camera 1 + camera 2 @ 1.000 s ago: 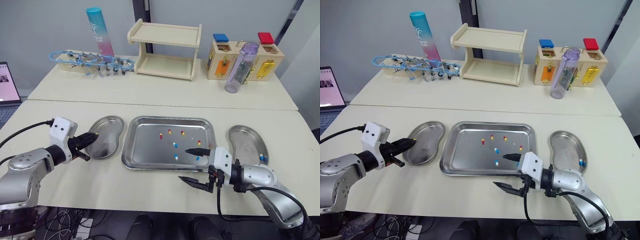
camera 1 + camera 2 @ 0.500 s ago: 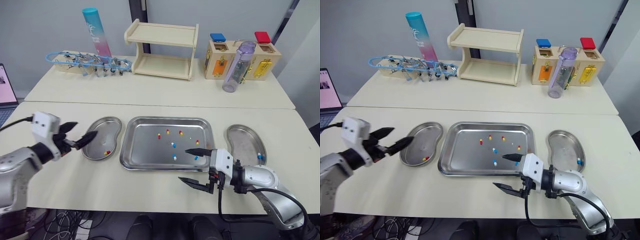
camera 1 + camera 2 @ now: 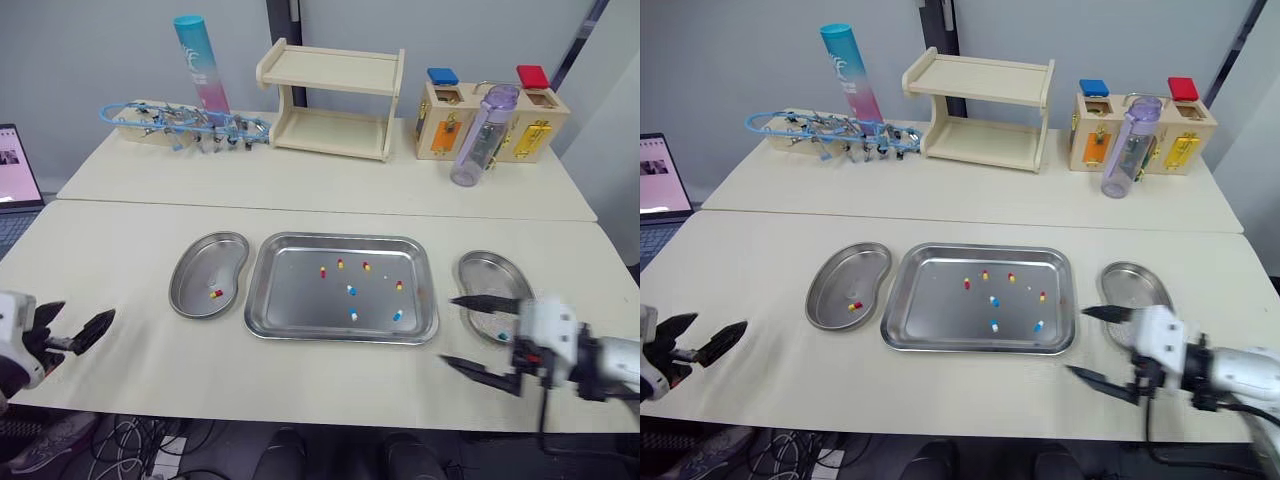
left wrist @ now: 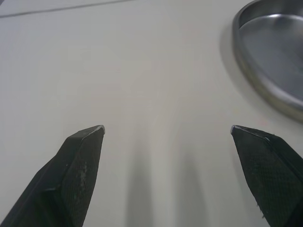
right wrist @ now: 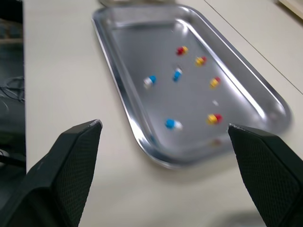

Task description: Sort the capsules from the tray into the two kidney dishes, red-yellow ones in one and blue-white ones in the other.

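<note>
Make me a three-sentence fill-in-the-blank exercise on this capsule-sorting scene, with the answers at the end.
1. The left kidney dish holds a single ___ capsule.
2. Inside the tray lie ___ blue-white capsules.
3. The left claw and the right claw both have their fingers ___ and hold nothing.

Missing words: red-yellow; three; open.

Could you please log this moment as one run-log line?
left gripper: open, empty | right gripper: open, empty, near right dish | left dish: one red-yellow capsule | tray: holds mixed capsules
</note>
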Available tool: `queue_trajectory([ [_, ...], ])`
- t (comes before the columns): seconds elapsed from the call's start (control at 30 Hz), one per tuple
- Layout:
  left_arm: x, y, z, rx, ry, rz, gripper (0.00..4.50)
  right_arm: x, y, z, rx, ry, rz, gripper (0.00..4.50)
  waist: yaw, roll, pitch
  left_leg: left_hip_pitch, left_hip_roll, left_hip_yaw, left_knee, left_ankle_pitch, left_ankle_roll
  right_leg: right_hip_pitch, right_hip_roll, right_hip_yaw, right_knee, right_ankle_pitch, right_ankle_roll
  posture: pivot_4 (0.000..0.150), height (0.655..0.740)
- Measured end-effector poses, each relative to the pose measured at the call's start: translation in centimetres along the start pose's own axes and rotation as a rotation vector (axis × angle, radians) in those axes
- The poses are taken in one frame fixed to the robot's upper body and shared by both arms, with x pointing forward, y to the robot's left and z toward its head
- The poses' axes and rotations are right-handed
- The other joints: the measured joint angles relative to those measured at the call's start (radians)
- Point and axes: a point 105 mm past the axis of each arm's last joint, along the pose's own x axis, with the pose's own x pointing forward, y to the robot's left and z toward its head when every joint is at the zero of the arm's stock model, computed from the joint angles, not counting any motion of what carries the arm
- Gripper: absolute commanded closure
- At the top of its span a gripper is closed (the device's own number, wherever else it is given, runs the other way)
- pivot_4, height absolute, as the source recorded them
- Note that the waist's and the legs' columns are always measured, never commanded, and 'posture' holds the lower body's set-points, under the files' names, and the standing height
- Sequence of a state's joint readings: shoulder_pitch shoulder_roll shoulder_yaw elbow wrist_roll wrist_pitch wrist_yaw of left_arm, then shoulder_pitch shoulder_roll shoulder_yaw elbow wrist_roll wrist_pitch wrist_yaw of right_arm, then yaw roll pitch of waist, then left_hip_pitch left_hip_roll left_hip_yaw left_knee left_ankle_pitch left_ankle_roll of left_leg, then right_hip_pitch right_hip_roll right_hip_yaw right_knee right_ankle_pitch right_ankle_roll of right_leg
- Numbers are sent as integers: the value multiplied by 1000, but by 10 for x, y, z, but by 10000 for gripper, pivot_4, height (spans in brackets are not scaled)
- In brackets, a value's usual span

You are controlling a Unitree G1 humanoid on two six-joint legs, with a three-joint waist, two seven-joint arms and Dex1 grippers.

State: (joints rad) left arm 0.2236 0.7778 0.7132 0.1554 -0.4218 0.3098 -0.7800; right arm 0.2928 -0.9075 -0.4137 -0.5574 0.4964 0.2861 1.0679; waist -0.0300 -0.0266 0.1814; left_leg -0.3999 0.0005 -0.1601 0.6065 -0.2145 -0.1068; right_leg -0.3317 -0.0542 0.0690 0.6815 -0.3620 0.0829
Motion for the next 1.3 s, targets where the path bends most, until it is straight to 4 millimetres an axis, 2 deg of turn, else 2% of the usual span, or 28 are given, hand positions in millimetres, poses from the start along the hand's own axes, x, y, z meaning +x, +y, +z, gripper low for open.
queue_trajectory([
  [0.1,-3,-2,-5,7,8,-27,442,-30,-12,-21,49,99,-43,0,1,0,0,0,-1,1,0,0,0,1,-1,0,-1,0,0,1500,7400],
  [0.13,-4,-3,-8,11,17,-37,442,-49,-21,-36,90,167,-82,0,1,0,0,0,-1,1,0,0,0,1,-1,0,-1,0,0,1500,7400],
  [0.2,-5,-5,-12,12,30,-45,442,-72,-30,-53,133,243,-130,0,0,-1,0,1,-1,1,0,0,0,1,-1,0,-1,0,0,1500,7400],
  [0.27,-4,-8,-15,15,31,-60,442,-86,-36,-65,154,293,-160,0,-2,0,0,1,0,1,0,0,0,1,0,0,-1,0,0,1500,7400],
  [0.5,-10,-21,-35,-13,75,-86,442,-105,-41,-88,199,367,-212,0,-13,0,0,1,0,2,0,0,0,1,0,2,-1,0,0,1500,7400],
  [0.87,-7,-22,-32,-15,58,-91,442,-122,-46,-93,193,403,-216,0,-9,0,0,1,0,2,0,0,0,2,0,2,-1,0,0,1500,7400],
  [1.03,-6,-17,-29,-16,60,-90,442,-120,-59,-82,171,382,-237,0,-17,1,0,1,0,2,0,0,0,2,0,2,-1,0,0,1500,7400],
  [1.13,-5,-16,-29,-16,60,-94,442,-106,-59,-65,106,349,-183,0,-18,1,0,1,0,2,0,0,0,2,0,2,-1,0,0,1500,7400],
  [1.2,-6,-16,-30,-20,64,-92,442,-84,-52,-47,49,283,-116,0,-22,1,0,1,0,2,0,0,0,2,0,1,-1,0,0,1500,7400],
  [1.3,-8,-16,-32,-14,72,-91,442,-38,-28,-19,8,132,1,0,-22,1,0,0,1,1,0,0,0,2,1,1,-1,0,0,1500,7400],
])
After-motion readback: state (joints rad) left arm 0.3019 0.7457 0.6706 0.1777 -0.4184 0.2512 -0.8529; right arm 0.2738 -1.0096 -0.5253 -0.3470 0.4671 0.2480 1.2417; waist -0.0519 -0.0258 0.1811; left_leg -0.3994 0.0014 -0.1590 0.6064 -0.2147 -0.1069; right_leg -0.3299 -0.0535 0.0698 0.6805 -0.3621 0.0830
